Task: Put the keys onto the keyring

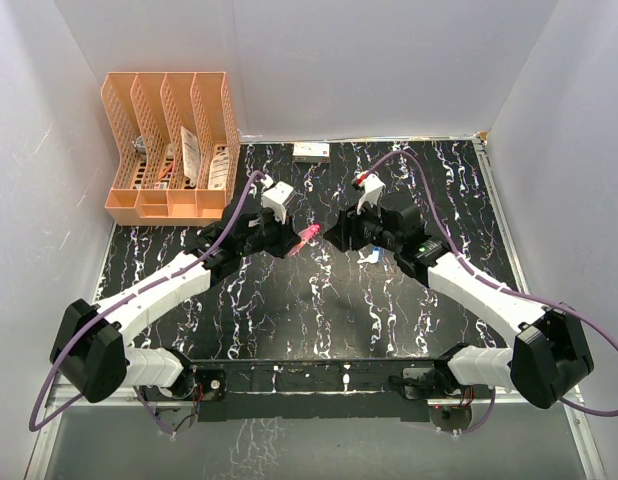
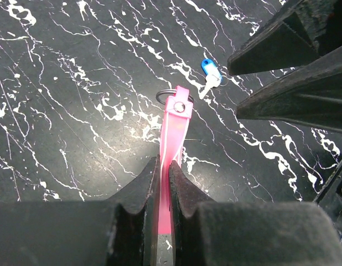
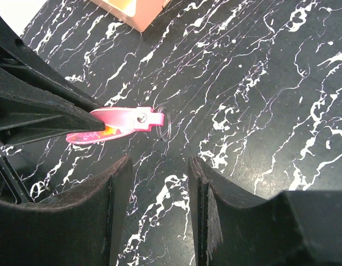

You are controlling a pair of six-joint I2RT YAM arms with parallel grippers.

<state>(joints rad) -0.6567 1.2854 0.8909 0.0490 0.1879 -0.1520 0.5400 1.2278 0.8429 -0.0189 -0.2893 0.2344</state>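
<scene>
The left arm (image 1: 179, 285) reaches toward 1 o'clock from its base, and its jaws are pinched tight on the keyring (image 1: 307, 238), gripping the pink strap near its tail end. In the left wrist view the strap (image 2: 174, 133) runs straight out from between the two dark fingers (image 2: 139, 191) toward 12 o'clock, held clear above the counter (image 2: 60, 122). Its thin ring (image 2: 166, 95) hangs off the far end just past a small rivet.

The right arm (image 1: 479, 290) comes in from 4 o'clock, its jaws facing the left ones across the middle of the counter. They stand partly open with nothing between them. In the right wrist view the keyring (image 3: 118, 123) lies crosswise just beyond the fingertips (image 3: 122, 166), strap pointing to 3 o'clock, ring (image 3: 164, 123) at that end, apart from both fingers.

The blue key (image 2: 211, 69) lies flat on the counter at about 2 o'clock from the ring in the left wrist view, near it but not touching. A pale metal piece (image 2: 207, 87) lies against its blue head; whether that is its own blade or the second key I cannot tell.

An orange file organiser (image 1: 169, 150) stands in the 10 o'clock corner, and a small grey box (image 1: 311, 151) sits at 12 o'clock by the back wall
</scene>
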